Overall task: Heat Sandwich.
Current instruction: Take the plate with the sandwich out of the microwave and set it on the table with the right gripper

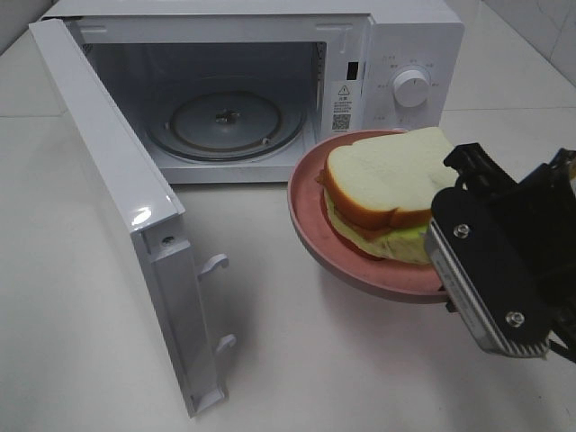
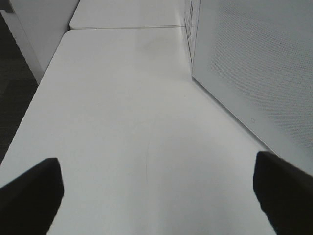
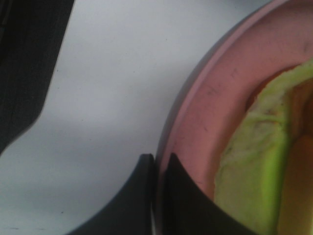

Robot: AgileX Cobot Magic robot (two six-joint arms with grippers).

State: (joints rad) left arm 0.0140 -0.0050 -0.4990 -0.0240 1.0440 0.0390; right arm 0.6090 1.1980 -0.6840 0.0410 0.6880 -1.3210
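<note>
The right arm's black body covers the near right edge of the plate (image 1: 310, 211) from above, so the spot where the right gripper (image 3: 157, 164) meets the rim shows only from its own wrist camera, and there the picture is close and blurred. In that view the two dark fingers (image 3: 137, 196) are pinched almost together with the thin pink rim caught between them, so the jaws are clenched on the plate's edge. The sandwich (image 1: 391, 193) sits on that plate: white bread on top, a reddish layer under it and pale green lettuce sticking out at the side, its far right corner hidden behind the arm. The plate hangs tilted just in front of the microwave (image 1: 396, 54), near the right side of its opening, above the white table (image 1: 315, 360). The microwave door (image 1: 126, 207) is swung wide to the left, and the glass turntable (image 1: 225, 121) lies bare inside. The left gripper (image 2: 156, 193) is out of sight from above; its own camera shows only its two dark fingertips (image 2: 29, 196) at the edges of the frame, spread wide and released over bare table, with a white perforated panel (image 2: 254, 63) beside them.
</note>
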